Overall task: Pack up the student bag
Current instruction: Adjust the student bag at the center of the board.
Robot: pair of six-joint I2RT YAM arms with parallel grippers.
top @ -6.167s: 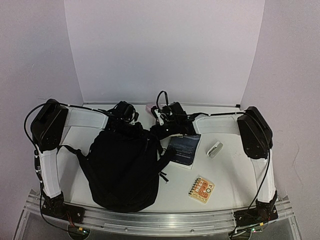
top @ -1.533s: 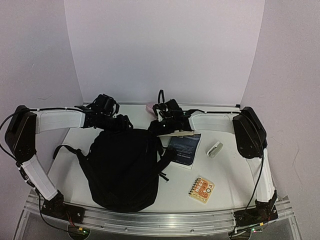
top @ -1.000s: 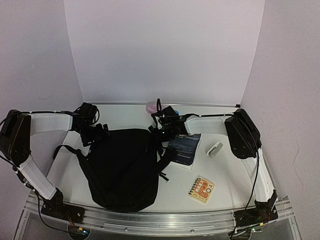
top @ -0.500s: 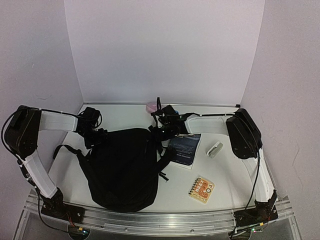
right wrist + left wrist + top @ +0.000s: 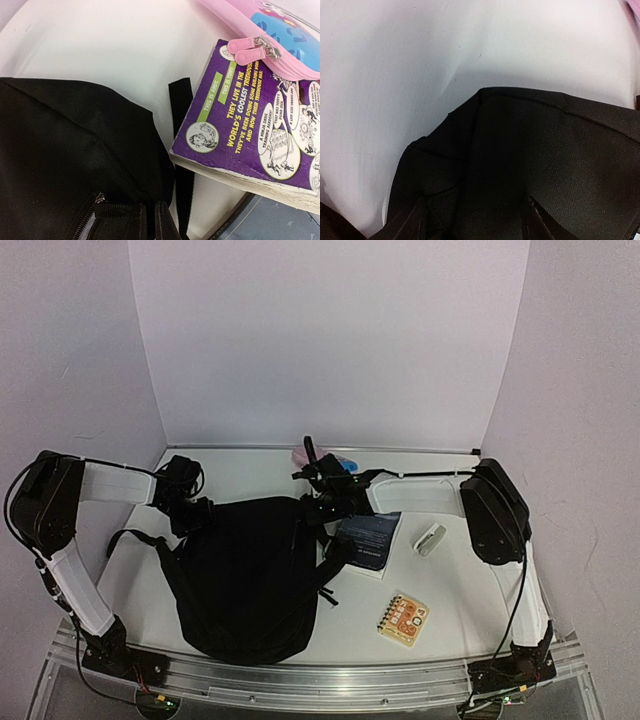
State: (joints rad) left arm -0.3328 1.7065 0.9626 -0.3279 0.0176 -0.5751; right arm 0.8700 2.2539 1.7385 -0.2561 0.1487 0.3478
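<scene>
The student bag is a big black backpack lying flat at the left-middle of the table. My left gripper sits at its top-left corner. In the left wrist view its fingers stand apart, with a bunched fold of the bag between them. At the bag's top-right corner my right gripper is shut. In the right wrist view it pinches the bag's black edge beside the zipper, where grey lining shows.
A purple comic paperback lies just right of the bag, with a pink pencil case partly on it and a loose strap alongside. A dark blue booklet, a small white item and an orange notepad lie to the right.
The left gripper's fingers have moved farther apart around the bag's top-left corner. The right gripper has closed on the bag's top-right edge.
</scene>
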